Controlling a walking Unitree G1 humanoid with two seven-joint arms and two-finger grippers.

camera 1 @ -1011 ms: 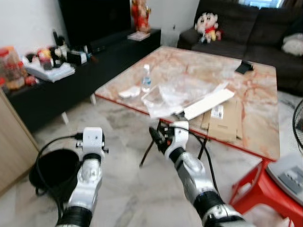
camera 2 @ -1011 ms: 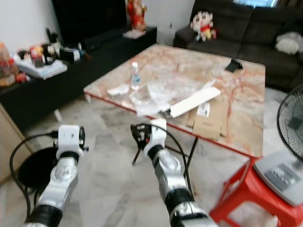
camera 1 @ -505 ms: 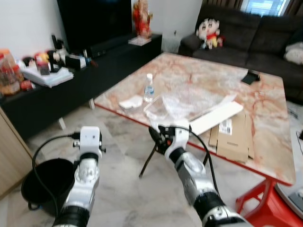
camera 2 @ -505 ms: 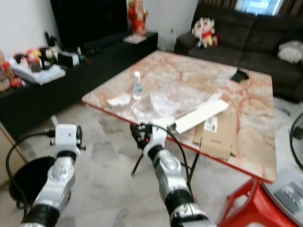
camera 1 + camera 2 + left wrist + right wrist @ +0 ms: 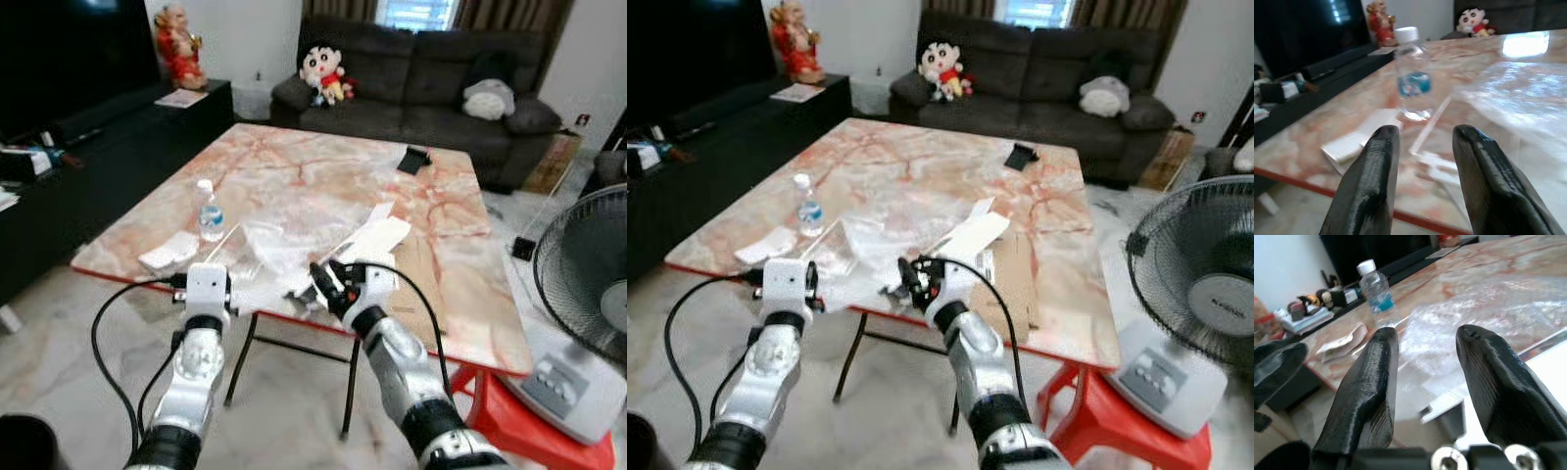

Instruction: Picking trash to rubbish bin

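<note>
I have walked up closer: the marble table (image 5: 460, 245) now sits right in front of me, and the black bin has slid partly out of view. My left gripper (image 5: 1425, 147) and right gripper (image 5: 1425, 367) both hang open at the table's near edge, holding nothing. The crumpled clear plastic (image 5: 269, 245) lies just beyond them, with the water bottle (image 5: 207, 210) and white paper (image 5: 168, 251) beside it.

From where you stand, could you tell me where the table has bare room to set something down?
The marble table is bare across its far middle, between the water bottle and the black object. The near edge is crowded: clear plastic wrap, white board, cardboard.
</note>
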